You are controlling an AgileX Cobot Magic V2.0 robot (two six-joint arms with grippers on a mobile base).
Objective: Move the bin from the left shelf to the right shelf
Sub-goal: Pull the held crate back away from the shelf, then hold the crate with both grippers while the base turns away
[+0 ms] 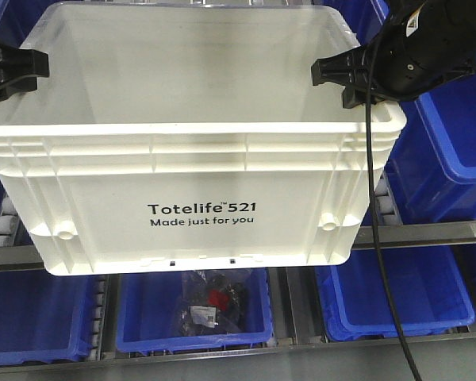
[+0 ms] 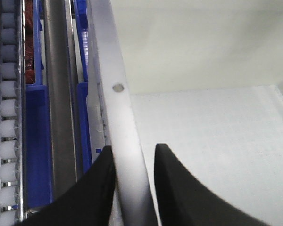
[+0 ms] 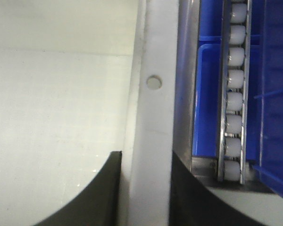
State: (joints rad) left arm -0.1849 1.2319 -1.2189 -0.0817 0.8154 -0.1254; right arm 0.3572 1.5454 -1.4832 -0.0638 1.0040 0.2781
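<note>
The bin [image 1: 198, 159], a large white crate printed "Totelife 521 Made just for you", fills the front view and hangs in front of the shelves, empty inside. My left gripper [image 1: 16, 70] clamps its left rim and my right gripper [image 1: 341, 75] clamps its right rim. In the left wrist view the black fingers [image 2: 101, 188] of the left gripper [image 2: 134, 149] straddle the white rim [image 2: 120, 108]. The right wrist view shows the right gripper [image 3: 145, 156] closed over the rim [image 3: 151, 108], one finger inside the bin and one outside.
Blue bins [image 1: 452, 135] fill the shelves behind and below. One blue bin [image 1: 194, 313] under the crate holds bagged black and red parts. Roller tracks [image 3: 233, 94] and grey shelf rails [image 1: 428, 234] run between them. A black cable [image 1: 378, 238] hangs from the right arm.
</note>
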